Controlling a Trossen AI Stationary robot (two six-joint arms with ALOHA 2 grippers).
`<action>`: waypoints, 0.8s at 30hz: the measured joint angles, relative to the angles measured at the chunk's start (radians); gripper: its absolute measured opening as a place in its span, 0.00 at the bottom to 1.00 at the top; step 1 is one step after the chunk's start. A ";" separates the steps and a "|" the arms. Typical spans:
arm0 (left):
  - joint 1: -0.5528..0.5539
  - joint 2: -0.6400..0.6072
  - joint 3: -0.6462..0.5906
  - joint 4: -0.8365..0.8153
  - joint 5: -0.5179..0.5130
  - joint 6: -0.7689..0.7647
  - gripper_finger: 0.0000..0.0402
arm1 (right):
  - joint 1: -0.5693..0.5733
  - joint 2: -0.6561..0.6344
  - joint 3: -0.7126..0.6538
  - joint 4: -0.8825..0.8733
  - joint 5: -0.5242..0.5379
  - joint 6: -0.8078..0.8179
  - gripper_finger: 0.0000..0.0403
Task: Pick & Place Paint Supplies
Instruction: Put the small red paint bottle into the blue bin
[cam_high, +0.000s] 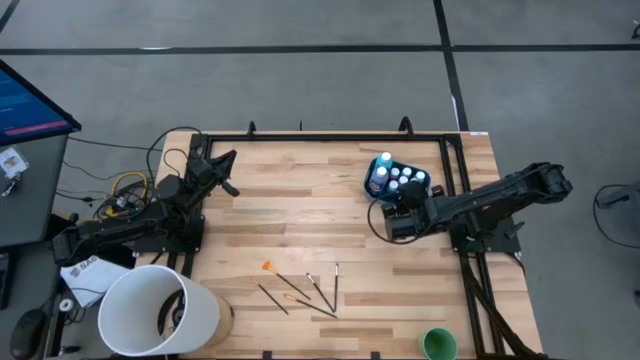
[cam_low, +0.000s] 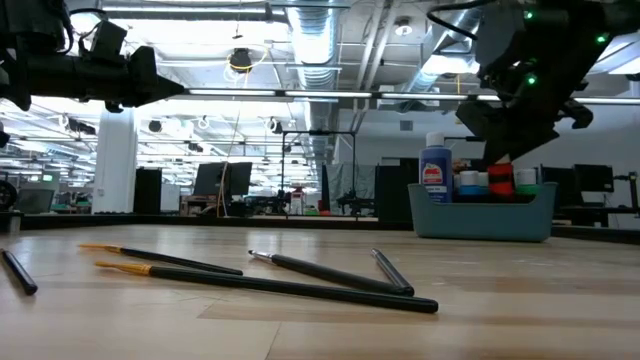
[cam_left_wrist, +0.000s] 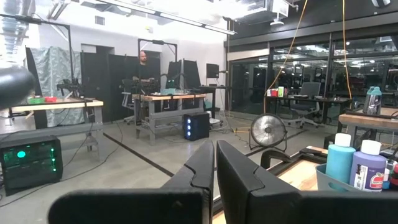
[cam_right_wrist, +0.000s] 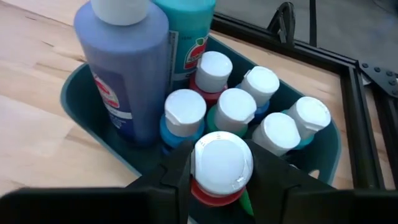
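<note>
Left claw (cam_left_wrist: 214, 171) fingers together, two tall bottles (cam_left_wrist: 354, 165) beside, person (cam_left_wrist: 143, 62) beyond

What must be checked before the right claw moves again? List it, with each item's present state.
1. Right claw gripping the red bottle: ok, fingers on both sides under its white cap.
2. Bottle over the teal tub: ok.
3. Free slot beneath it: cannot tell, hidden by bottle and claw.
4. Left claw out of the way: ok, shut, at the table's far left edge.
5. Brushes packed: not ok, loose on the table.
</note>
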 joint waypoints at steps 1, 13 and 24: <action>0.000 0.000 0.000 0.000 0.000 0.000 0.02 | 0.000 0.000 0.000 0.003 0.000 0.000 0.27; 0.000 0.000 0.000 0.002 0.000 0.000 0.02 | -0.011 0.000 -0.058 0.102 0.001 0.000 0.27; 0.000 0.000 0.000 0.002 0.000 0.000 0.02 | -0.012 0.000 -0.076 0.115 0.001 0.000 0.34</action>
